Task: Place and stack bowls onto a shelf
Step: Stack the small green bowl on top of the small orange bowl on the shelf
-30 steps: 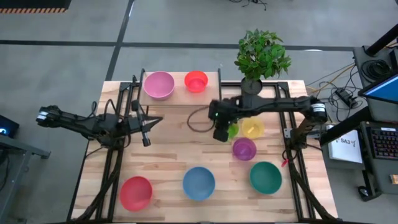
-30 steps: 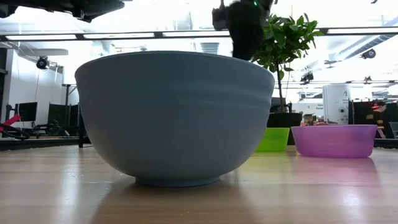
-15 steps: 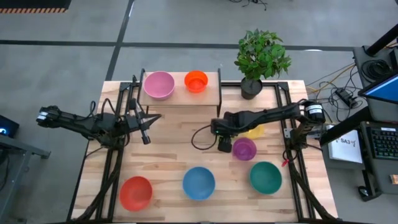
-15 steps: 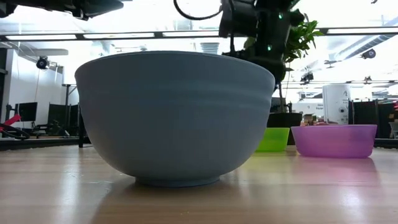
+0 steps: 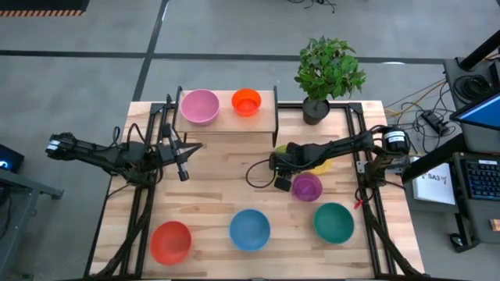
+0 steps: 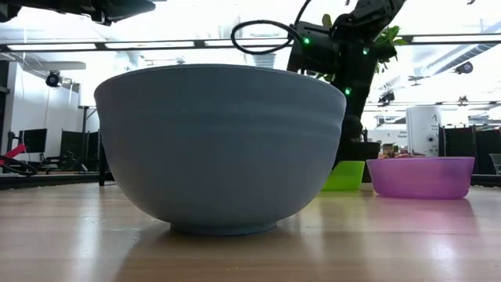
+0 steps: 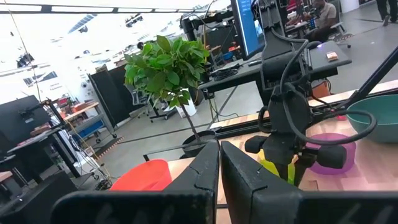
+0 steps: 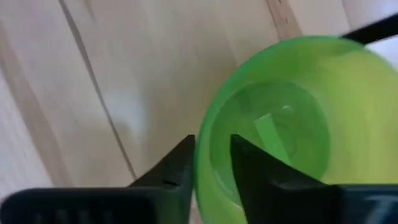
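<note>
The right claw (image 8: 211, 171) straddles the rim of the small round green plastic bowl (image 8: 280, 124) on the plank worktop (image 5: 219, 195), fingers narrowly parted, not yet clamped. A shallow pinch could slip and tip it against the neighbouring purple bowl (image 5: 307, 186). The left claw (image 7: 219, 174), nearly closed and empty, waits near the light-wood shelf (image 5: 266, 121).

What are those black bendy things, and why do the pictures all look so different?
They are two robot arms, each ending in a two-finger gripper. One picture looks down from above the table, one looks across at table height, and two come from small cameras on the wrists. On the table lie colourful bowls: a red-orange bowl, blue bowl, teal bowl and purple bowl. A pink bowl and an orange bowl already sit on the shelf. The right gripper has one finger inside and one outside the rim of a green bowl. The left gripper waits, holding nothing.
</note>
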Robot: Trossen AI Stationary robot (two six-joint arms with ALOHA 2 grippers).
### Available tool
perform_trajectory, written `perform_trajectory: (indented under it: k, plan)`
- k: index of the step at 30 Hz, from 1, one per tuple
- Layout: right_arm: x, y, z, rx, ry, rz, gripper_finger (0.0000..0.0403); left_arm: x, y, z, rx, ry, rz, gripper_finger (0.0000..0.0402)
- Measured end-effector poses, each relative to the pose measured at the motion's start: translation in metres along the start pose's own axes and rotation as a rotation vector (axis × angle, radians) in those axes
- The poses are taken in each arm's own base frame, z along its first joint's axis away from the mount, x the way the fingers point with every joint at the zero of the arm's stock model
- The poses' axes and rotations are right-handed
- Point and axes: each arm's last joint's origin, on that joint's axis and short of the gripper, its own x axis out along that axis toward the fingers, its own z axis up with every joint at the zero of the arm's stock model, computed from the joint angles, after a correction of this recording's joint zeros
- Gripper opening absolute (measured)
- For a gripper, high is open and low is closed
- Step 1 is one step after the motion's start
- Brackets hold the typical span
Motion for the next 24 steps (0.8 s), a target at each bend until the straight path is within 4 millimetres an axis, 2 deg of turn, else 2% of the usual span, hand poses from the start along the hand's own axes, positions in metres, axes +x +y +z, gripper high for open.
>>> perform_trajectory:
  k: [4, 9, 17, 24]
  plan:
    - [-0.001, 0.001, 0.000, 0.000, 0.012, 0.020, 0.0021, 0.000, 0.000, 0.000, 0.000, 0.000, 0.000, 0.0000]
    - [-0.016, 0.010, 0.017, -0.014, -0.015, 0.108, 0.0010, 0.000, 0.000, 0.000, 0.000, 0.000, 0.000, 0.0000]
    - [-0.071, 0.027, 0.065, -0.192, -0.180, 0.266, 0.0009, 0.000, 0.000, 0.000, 0.000, 0.000, 0.000, 0.0000]
    - [-0.125, 0.024, 0.104, -0.370, -0.411, 0.265, 0.0009, 0.000, 0.000, 0.000, 0.000, 0.000, 0.000, 0.0000]
